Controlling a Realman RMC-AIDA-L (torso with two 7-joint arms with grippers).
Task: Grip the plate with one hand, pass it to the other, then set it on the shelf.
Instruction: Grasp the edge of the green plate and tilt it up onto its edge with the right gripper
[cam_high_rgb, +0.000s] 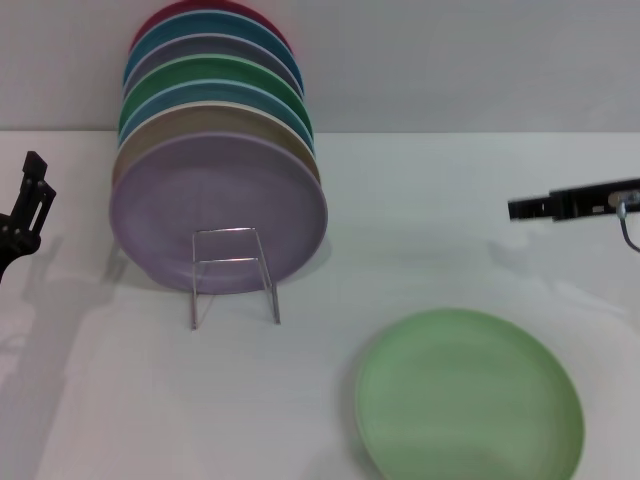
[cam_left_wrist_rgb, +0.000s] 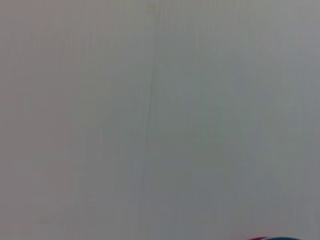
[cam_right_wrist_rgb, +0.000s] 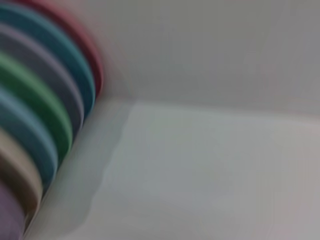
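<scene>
One pastel-green plate lies flat at lower right of the head view, ungripped, apart from the wire shelf propping upright plates; left gripper and right gripper flank it, jaw state indiscernible.

No readable text, label, brand or number anywhere (plates, rack and table all plain)

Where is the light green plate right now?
In the head view, the light green plate lies flat on the table, front right of the wire rack, untouched by either gripper.
</scene>
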